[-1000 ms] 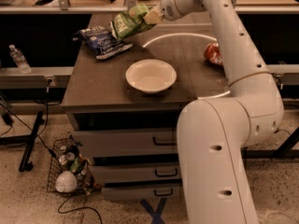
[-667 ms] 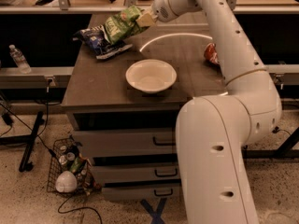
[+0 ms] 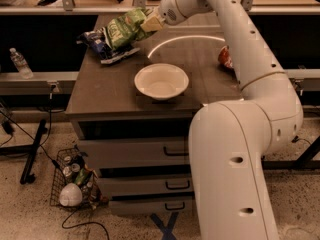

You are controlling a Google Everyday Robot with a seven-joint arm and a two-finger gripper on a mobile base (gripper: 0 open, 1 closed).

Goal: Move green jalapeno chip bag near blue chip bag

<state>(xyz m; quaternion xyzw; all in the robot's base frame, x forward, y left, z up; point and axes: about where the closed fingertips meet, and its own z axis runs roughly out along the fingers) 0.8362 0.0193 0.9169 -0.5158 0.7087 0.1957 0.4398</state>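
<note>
Green bag [image 3: 124,28]: over the far-left part of the table, tilted, right end higher than left. Gripper [image 3: 151,22] is opening at that right end, fingers releasing the foil, and the bag extends from them toward the left of my view.

The green bag's lower left edge overlaps the blue bag [image 3: 101,43] on my screen. I cannot tell whether the two touch or the green one is just above.

Blue bag lies crumpled on the table [image 3: 107,91] near the far-left corner, with a pale silvery edge facing the front.

Bowl [image 3: 161,80]: white, upright, mid-table toward the front edge, apart from the bags.

Crumpled bag [image 3: 224,58]: orange-red, right side of the table, partly hidden behind the arm [image 3: 250,49]. I cannot tell whether it stands or lies.

A bright arc of light [image 3: 186,38] falls on the tabletop between gripper and orange-red bag.

The arm rises from the white base at lower right and reaches leftward across the far side of the table.

Under the tabletop are drawers [image 3: 150,151], dark handles, shut. Left of them on the floor is a wire basket [image 3: 75,181] holding cans and something round and white. A clear bottle [image 3: 21,64] sits on a low ledge at far left, well apart from the table. Blue tape cross [image 3: 165,225] on the floor in front of the drawers
</note>
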